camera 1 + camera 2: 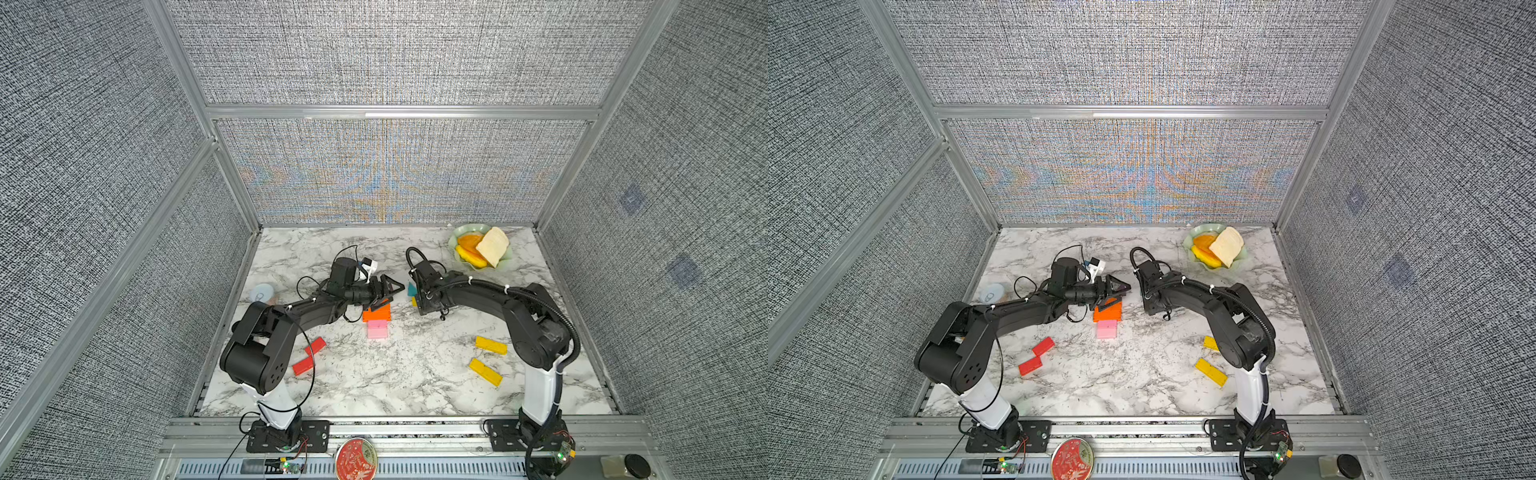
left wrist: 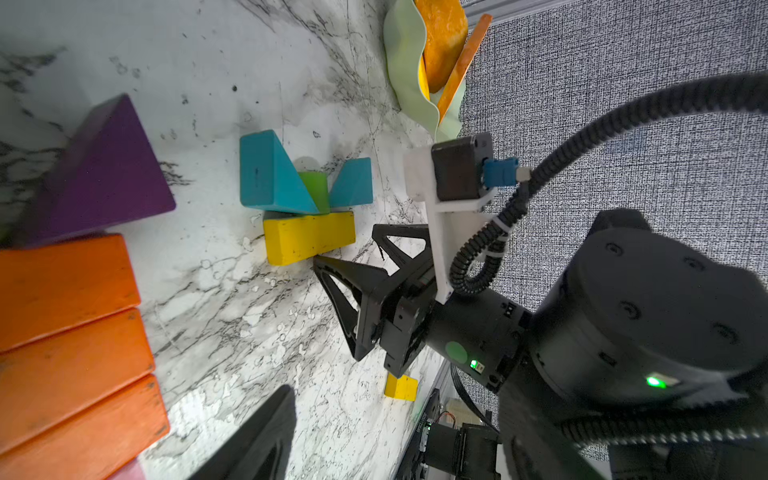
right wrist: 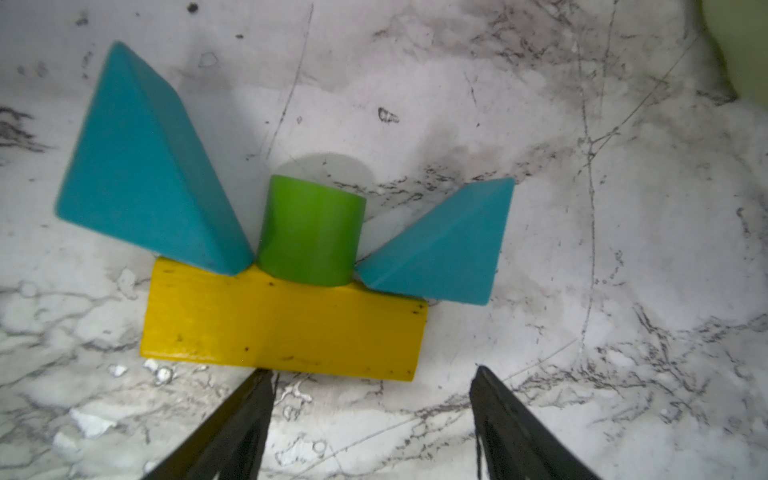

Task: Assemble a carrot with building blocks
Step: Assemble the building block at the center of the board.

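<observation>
Three orange bars (image 2: 62, 291) lie side by side with a purple triangle (image 2: 104, 174) at their far end and pink bars (image 1: 378, 330) at the near end. My left gripper (image 1: 395, 294) hovers open over the orange bars, holding nothing; both fingers show in the left wrist view. Just to the right, a lime-green stub (image 3: 311, 232) sits between two teal triangles (image 3: 141, 174) against a yellow bar (image 3: 282, 324). My right gripper (image 3: 370, 376) stands open at that bar's near edge, one fingertip against it.
Two red bars (image 1: 309, 355) lie at the front left and two yellow bars (image 1: 491, 345) at the front right, near the right arm. A pale green bowl (image 1: 467, 227) with toy fruit slices and bread stands at the back right. A pale round cup (image 1: 262, 293) sits at the left edge.
</observation>
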Robot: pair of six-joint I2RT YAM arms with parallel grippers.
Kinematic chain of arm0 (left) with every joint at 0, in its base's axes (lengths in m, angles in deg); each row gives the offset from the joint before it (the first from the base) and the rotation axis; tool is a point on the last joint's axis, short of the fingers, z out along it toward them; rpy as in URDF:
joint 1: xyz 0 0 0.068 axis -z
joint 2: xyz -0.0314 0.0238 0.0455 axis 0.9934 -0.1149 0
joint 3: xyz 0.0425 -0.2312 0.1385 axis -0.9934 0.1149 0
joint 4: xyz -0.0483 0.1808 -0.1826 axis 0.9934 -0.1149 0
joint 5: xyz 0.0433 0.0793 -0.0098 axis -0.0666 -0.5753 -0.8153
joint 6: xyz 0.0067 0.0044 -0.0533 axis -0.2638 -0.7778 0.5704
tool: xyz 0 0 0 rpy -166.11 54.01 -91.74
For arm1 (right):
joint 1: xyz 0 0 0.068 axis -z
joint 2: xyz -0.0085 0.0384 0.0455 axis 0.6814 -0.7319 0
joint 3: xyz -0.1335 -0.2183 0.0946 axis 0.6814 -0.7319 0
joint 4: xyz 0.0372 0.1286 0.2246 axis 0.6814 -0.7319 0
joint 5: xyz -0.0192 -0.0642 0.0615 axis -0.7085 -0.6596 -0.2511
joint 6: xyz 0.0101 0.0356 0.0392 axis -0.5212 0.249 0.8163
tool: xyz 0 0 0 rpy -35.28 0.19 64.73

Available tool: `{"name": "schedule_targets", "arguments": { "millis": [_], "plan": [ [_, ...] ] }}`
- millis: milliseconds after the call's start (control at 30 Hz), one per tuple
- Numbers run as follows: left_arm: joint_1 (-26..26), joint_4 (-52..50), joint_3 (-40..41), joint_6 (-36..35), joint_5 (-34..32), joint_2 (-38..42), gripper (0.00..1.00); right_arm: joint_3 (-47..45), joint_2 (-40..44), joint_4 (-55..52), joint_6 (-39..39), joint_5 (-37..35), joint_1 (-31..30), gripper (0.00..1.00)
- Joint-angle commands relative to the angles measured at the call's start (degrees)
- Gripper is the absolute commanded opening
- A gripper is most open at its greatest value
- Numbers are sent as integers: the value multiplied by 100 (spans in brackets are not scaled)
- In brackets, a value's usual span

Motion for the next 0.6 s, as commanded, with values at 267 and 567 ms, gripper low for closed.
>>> {"name": "schedule_targets", "arguments": {
  "millis": [267,567],
  "plan": [
    [9,-50,-47,-59,93,-22,78,114,-24,-45,148,-73,0,77],
    [18,-41,-48,-60,87,-18,78,53,254,-127,141,-24,-59,77]
  ]
}}
